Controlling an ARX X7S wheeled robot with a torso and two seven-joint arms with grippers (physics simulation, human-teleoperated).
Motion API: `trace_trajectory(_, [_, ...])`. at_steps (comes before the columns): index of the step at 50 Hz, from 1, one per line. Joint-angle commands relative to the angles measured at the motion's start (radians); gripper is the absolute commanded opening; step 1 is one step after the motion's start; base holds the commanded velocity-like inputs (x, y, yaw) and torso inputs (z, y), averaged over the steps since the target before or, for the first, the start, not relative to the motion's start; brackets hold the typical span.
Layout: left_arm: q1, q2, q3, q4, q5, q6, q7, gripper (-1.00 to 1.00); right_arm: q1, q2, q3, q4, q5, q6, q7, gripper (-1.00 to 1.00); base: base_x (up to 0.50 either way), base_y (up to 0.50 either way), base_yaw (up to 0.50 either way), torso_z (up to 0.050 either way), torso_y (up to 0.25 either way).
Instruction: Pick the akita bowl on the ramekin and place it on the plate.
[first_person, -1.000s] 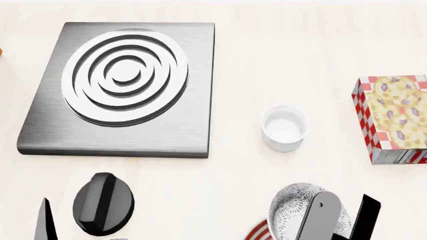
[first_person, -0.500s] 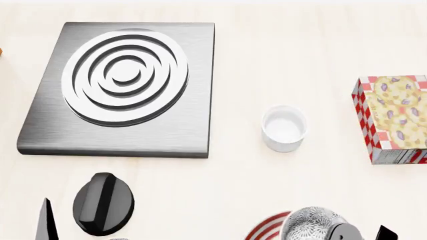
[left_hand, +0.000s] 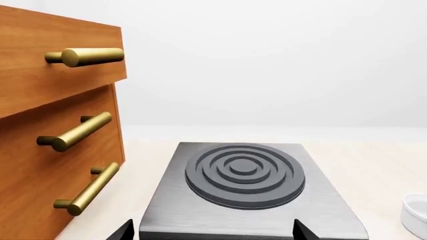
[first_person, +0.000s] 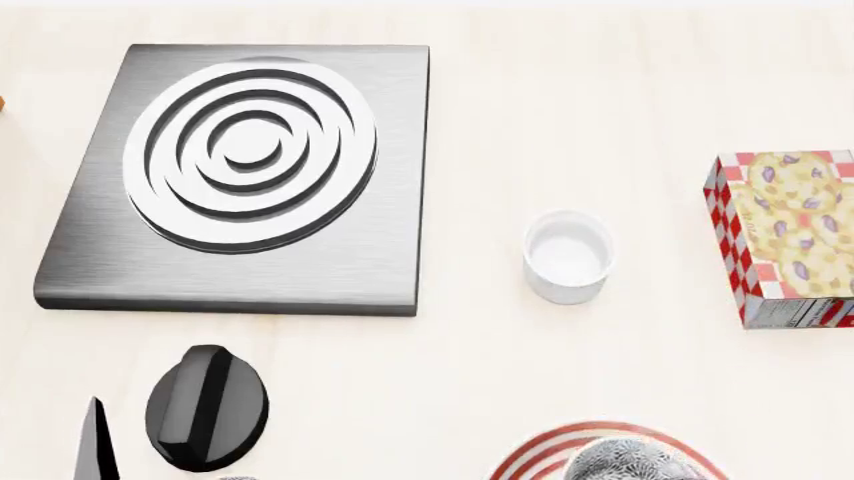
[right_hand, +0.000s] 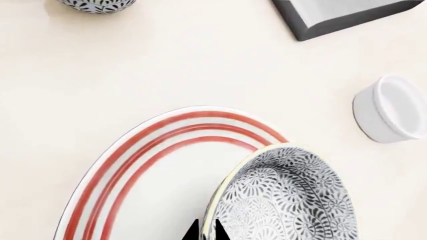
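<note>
The akita bowl has a black-and-white pattern and hangs tilted over the near side of the plate, a wide white plate with red rings. My right gripper is shut on the bowl's rim, one fingertip inside and one outside. At the bottom edge of the head view, only the bowl's top and the plate's far rim show, and the right gripper is out of sight. The white ramekin stands empty on the table, apart from the plate. My left gripper is open and holds nothing, facing the stove plate.
A grey stove plate with a ringed burner lies at the back left, with a black knob in front of it. A red-checked box stands at the right. A second patterned bowl sits to the left of the plate. Wooden drawers stand beside the stove.
My right gripper has carried the akita bowl toward the near edge and dropped out of the head view. More of the plate's rim now shows. The left arm has not moved.
</note>
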Motion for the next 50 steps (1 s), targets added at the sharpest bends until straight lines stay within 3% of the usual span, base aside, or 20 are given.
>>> trace_trajectory(1, [-0.001,-0.003,0.003,0.0,0.0,0.001,-0.004,1.0,-0.006,-0.014,-0.003,0.018,-0.021,-0.031,0.011,-1.0,0.0,0.0,0.0,0.0,0.0])
trace_trajectory(40, [-0.006,-0.01,0.012,-0.004,-0.007,0.001,-0.013,1.0,-0.075,-0.089,-0.04,0.118,-0.064,-0.113,0.045,-1.0,0.0,0.0,0.0,0.0,0.0])
trace_trajectory(41, [-0.005,-0.011,0.013,-0.003,-0.006,0.001,-0.013,1.0,-0.075,-0.088,-0.04,0.115,-0.062,-0.11,0.046,1.0,0.0,0.0,0.0,0.0,0.0])
trace_trajectory(50, [-0.006,-0.012,0.016,-0.004,-0.007,0.003,-0.014,1.0,-0.084,-0.09,-0.041,0.113,-0.057,-0.12,0.052,1.0,0.0,0.0,0.0,0.0,0.0])
